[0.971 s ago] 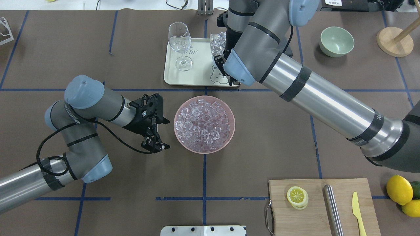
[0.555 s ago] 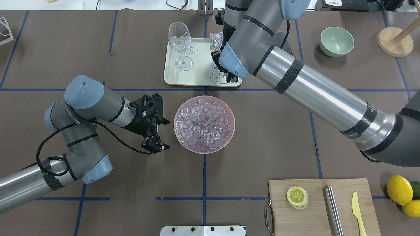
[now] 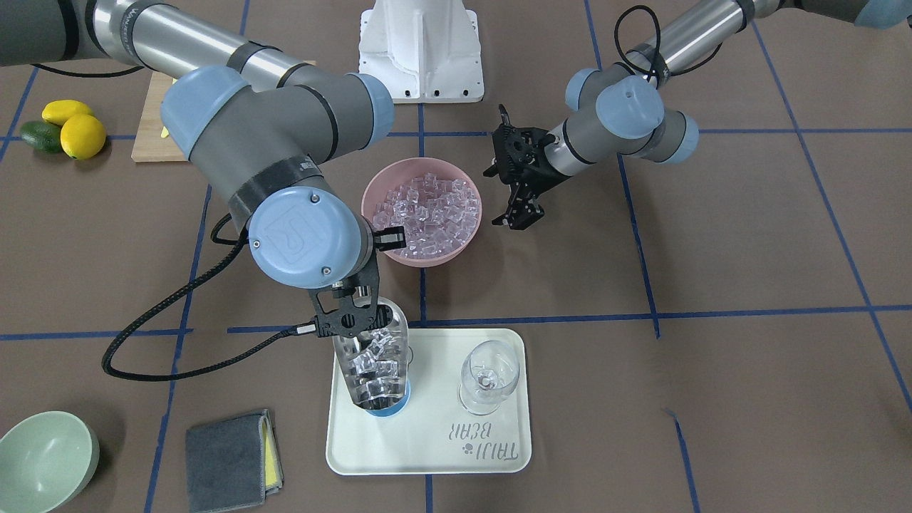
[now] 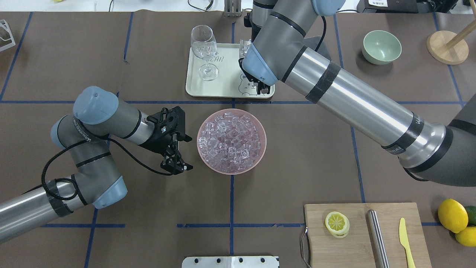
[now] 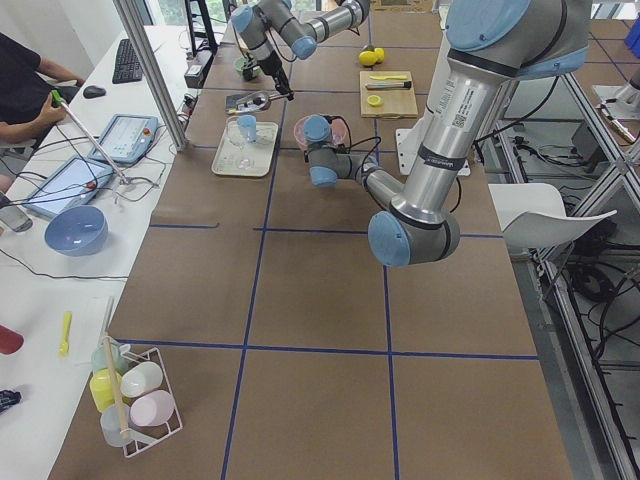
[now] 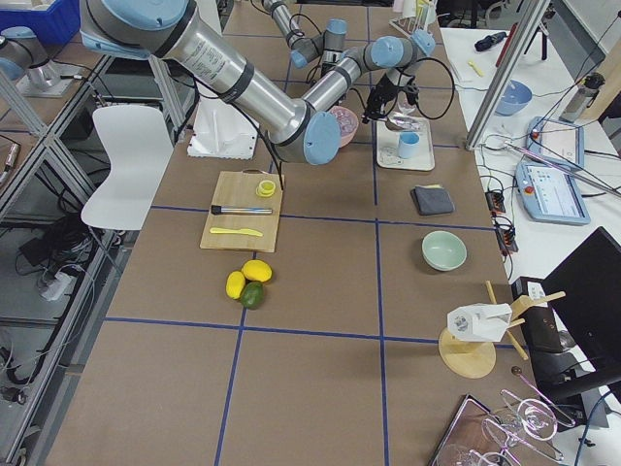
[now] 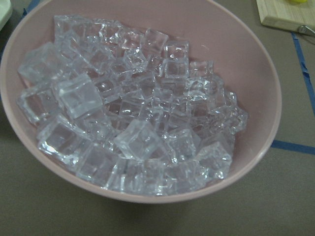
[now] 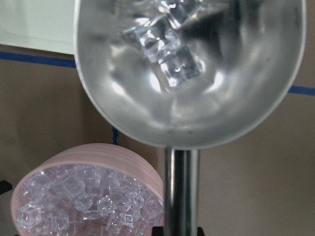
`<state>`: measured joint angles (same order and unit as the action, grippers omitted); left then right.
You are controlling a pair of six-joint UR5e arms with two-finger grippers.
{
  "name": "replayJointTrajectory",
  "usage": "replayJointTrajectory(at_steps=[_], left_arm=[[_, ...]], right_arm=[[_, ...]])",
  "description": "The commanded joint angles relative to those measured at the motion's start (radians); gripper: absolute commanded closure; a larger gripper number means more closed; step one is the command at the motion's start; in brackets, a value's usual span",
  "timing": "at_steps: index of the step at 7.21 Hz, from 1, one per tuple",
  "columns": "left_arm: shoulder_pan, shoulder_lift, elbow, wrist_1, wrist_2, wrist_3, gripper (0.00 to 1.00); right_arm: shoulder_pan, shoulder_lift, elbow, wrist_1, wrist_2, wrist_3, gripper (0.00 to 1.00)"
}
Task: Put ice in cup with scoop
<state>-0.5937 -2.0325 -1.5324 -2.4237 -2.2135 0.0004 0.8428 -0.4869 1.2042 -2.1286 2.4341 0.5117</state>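
My right gripper [image 3: 354, 313], clamped on the scoop [image 3: 376, 360] handle, holds it nearly level. Ice [image 8: 165, 49] lies in its trough, with the cup [image 3: 390, 411] under its lower lip, beyond my fingers. My left gripper [image 3: 522, 214], jaws apart, hangs beside the bowl [image 3: 422, 261].

Got pink bowl [image 4: 232, 172] mid-table, near cream tray [image 4: 219, 87] but apart from it. On tray: wine glass [image 4: 204, 50] upright, plus bear print and lettering. Pale green bowl [image 4: 382, 46] and round wooden stand base [image 4: 447, 47] at far right in overhead view. Wooden cutting board [image 4: 357, 238] at near right, carrying lemon half [image 4: 337, 224], steel cylinder [image 4: 377, 238] and yellow knife [image 4: 405, 238] (last two side by side, not touching). Two lemons [image 4: 452, 215] and a green fruit [image 4: 471, 215] bunched just beside board. Folded gray cloth [image 3: 229, 450] near tray, yellow layer showing at its edge.
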Motion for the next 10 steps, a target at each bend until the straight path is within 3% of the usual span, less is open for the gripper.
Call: replayJointTrajectory(at_steps=[1, 3, 10], left_arm=[[0.0, 0.0, 0.0, 0.0, 0.002, -0.002, 0.0], [0.0, 0.002, 0.0, 0.0, 0.003, -0.002, 0.0], [0.003, 0.002, 0.0, -0.002, 0.006, 0.001, 0.0]], right_arm=[[-0.001, 0.005, 0.002, -0.039, 0.002, -0.018, 1.0], [-0.002, 0.019, 0.018, -0.146, 0.002, -0.065, 1.0], [-0.018, 0.066, 0.011, -0.305, 0.02, -0.154, 1.0]])
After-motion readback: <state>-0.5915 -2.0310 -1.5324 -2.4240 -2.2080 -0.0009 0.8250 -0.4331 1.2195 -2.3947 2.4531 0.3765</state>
